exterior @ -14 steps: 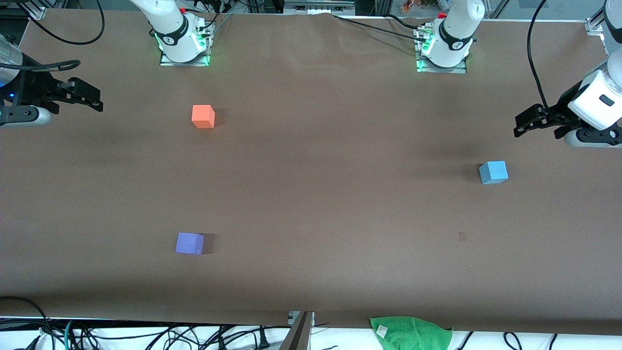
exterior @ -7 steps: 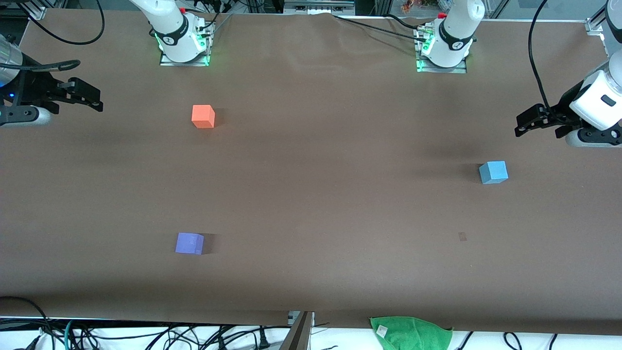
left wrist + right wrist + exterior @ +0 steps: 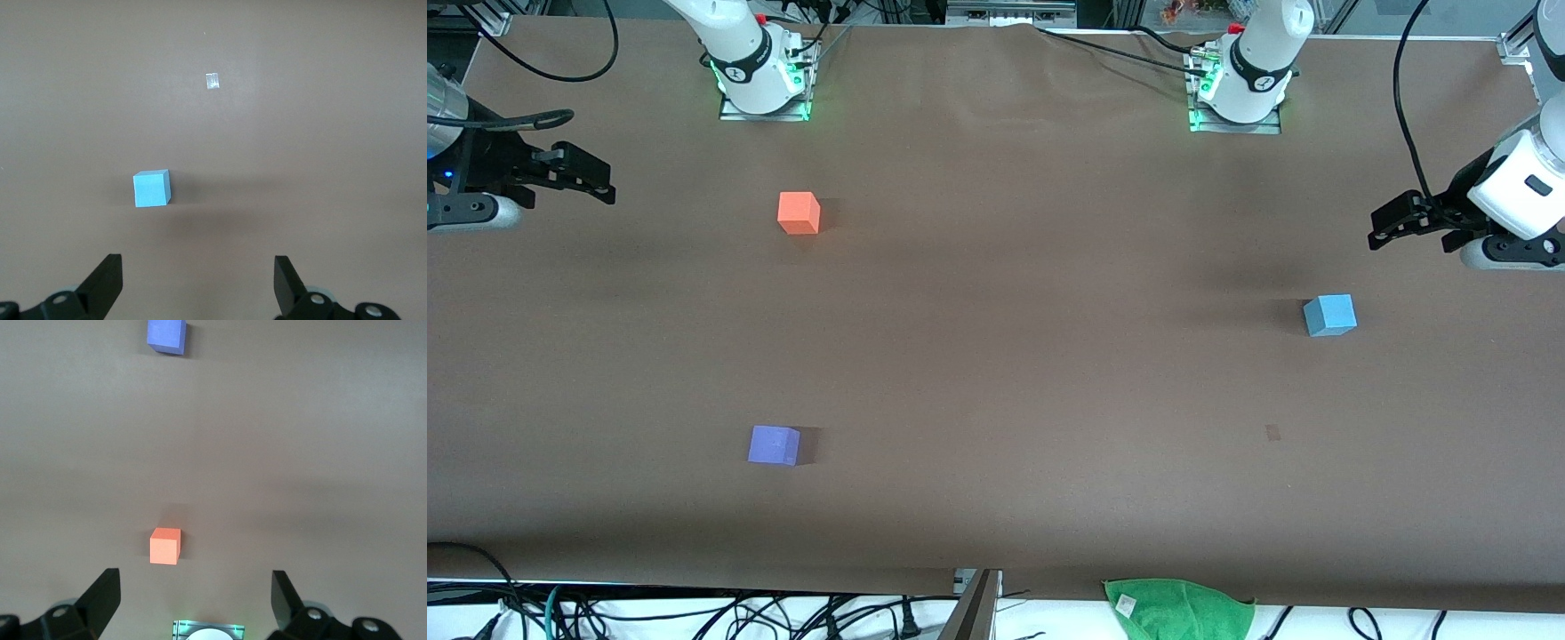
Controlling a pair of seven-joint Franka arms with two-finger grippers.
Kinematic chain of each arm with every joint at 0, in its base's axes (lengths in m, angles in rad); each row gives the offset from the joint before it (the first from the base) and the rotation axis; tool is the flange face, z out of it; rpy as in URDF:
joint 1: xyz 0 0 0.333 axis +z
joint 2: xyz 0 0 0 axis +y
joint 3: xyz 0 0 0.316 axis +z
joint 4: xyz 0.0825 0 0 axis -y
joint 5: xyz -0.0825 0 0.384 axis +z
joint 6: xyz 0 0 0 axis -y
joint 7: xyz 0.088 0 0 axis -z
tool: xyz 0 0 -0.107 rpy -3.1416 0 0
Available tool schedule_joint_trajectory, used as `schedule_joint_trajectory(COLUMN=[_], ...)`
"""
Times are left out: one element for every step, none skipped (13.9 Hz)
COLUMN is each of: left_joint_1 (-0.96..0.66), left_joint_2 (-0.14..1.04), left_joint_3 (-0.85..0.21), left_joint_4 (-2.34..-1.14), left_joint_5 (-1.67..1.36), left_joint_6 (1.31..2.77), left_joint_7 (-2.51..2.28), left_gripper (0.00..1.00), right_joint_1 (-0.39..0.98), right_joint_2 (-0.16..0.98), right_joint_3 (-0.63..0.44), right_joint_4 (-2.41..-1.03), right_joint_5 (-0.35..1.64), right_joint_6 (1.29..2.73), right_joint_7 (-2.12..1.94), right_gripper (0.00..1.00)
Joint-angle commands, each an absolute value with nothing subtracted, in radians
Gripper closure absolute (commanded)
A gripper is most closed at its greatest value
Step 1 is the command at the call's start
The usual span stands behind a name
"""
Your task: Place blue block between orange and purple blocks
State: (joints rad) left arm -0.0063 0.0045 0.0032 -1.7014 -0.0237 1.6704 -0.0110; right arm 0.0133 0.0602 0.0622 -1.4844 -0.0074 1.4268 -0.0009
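A blue block (image 3: 1330, 315) sits alone on the brown table (image 3: 1032, 356) toward the left arm's end, well apart from the orange block (image 3: 799, 212) and purple block (image 3: 774, 444). Both the left gripper (image 3: 1383, 233) and right gripper (image 3: 600, 182) hover at the table ends, fingers spread, empty. A green cloth (image 3: 1178, 607) lies at the near edge.

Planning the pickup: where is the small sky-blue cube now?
The small sky-blue cube sits on the brown table toward the left arm's end, below the open left gripper.

White arms with black bands, black cables, each ending in a black tool.
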Motion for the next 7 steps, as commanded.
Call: schedule_joint_trajectory(left_joint_1=[-0.006,-0.006,-0.006,-0.006,-0.006,-0.006,-0.006], left_joint_2=[0.025,0.025,0.023,0.025,0.025,0.026,0.035], left_joint_3=[0.008,0.008,0.009,0.009,0.008,0.006,0.006], left_joint_4=[-1.667,-1.667,-1.667,-1.667,-1.667,-1.664,-1.657], left_joint_5=[-0.023,-0.023,-0.023,-0.017,0.013,0.035,0.04], left_joint_6=[1.647,1.646,1.64,1.631,1.631,1.632,1.631], left_joint_7=[0.011,0.011,0.009,0.011,0.011,0.009,0.009], left_gripper=[0.0,0.0,0.0,0.0,0.0,0.0,0.0], right_joint_1=[0.005,0.005,0.005,0.005,0.005,0.005,0.005], right_joint_2=[0.063,0.063,0.063,0.063,0.063,0.063,0.063], right_joint_3=[0.064,0.064,0.064,0.064,0.064,0.064,0.064], right_joint_4=[-1.474,-1.474,-1.474,-1.474,-1.474,-1.474,-1.474], right_joint_5=[-0.002,-0.002,-0.002,-0.002,-0.002,-0.002,-0.002], right_joint_6=[1.425,1.425,1.427,1.425,1.425,1.427,1.425], right_joint_7=[-0.015,-0.015,-0.015,-0.015,-0.015,-0.015,-0.015], right_gripper=[0.0,0.0,0.0,0.0,0.0,0.0,0.0])
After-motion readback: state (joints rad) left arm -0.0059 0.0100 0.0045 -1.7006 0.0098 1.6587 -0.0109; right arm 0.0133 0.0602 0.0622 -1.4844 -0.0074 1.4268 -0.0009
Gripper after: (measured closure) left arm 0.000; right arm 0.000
